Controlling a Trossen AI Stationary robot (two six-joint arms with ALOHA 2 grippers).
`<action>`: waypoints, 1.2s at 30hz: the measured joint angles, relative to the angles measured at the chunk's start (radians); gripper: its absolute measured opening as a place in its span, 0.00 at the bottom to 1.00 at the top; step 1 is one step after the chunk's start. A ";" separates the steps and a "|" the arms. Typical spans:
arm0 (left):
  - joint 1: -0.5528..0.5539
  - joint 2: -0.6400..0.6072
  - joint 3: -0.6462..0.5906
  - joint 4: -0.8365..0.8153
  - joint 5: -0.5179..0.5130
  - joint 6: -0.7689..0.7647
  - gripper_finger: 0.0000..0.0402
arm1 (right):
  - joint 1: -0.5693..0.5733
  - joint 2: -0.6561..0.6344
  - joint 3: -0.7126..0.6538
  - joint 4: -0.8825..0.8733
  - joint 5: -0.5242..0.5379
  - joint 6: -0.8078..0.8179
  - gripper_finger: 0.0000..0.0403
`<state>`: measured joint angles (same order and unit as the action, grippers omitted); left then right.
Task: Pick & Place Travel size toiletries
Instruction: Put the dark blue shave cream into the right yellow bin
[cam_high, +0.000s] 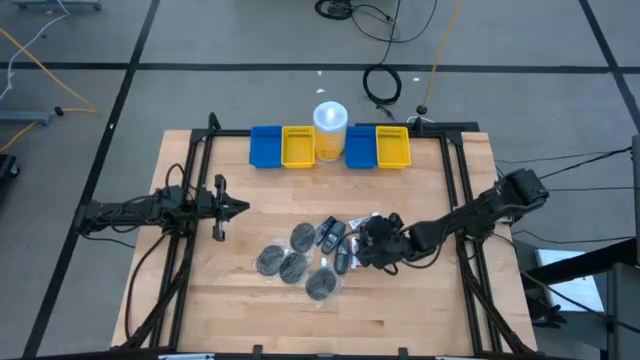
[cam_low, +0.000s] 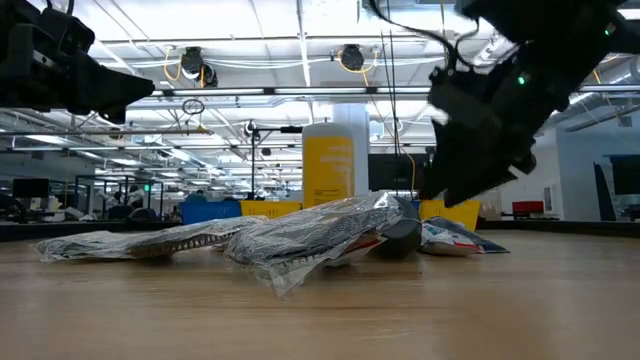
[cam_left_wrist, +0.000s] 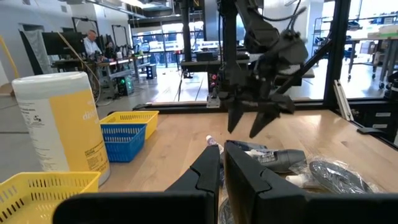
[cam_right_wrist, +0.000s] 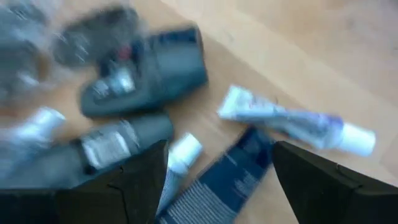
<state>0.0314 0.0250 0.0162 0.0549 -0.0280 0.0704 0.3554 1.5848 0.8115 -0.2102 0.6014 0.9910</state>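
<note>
Right pincer (cam_right_wrist: 214, 180) spread open over our small dark bottles (cam_right_wrist: 146, 68).
We see the white-silver tube (cam_right_wrist: 298, 121) lying just beside them on the wooden surface (cam_right_wrist: 323, 50).

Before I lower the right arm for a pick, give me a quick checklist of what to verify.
1. Right gripper jaws open: ok, spread wide.
2. Right gripper empty: ok, nothing between the jaws.
3. Target under it: ok, white-silver tube and dark bottles lie below.
4. Single item lined up: not ok, several toiletries crowd together beneath the jaws.
5. Left gripper clear of the pile: ok, parked to the left.
6. Bins reachable: cannot tell.
</note>
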 joint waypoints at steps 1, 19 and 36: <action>0.000 0.000 0.000 0.000 0.000 0.000 0.06 | 0.000 0.014 -0.001 -0.004 0.000 0.009 0.70; 0.000 0.000 0.000 0.001 0.000 0.000 0.06 | -0.001 0.155 0.001 -0.025 0.006 0.104 0.49; 0.000 0.000 0.000 0.001 0.000 0.000 0.06 | -0.116 -0.211 -0.001 -0.025 0.125 -0.145 0.16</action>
<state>0.0312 0.0254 0.0162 0.0555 -0.0281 0.0704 0.2399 1.3739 0.8108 -0.2356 0.7265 0.8455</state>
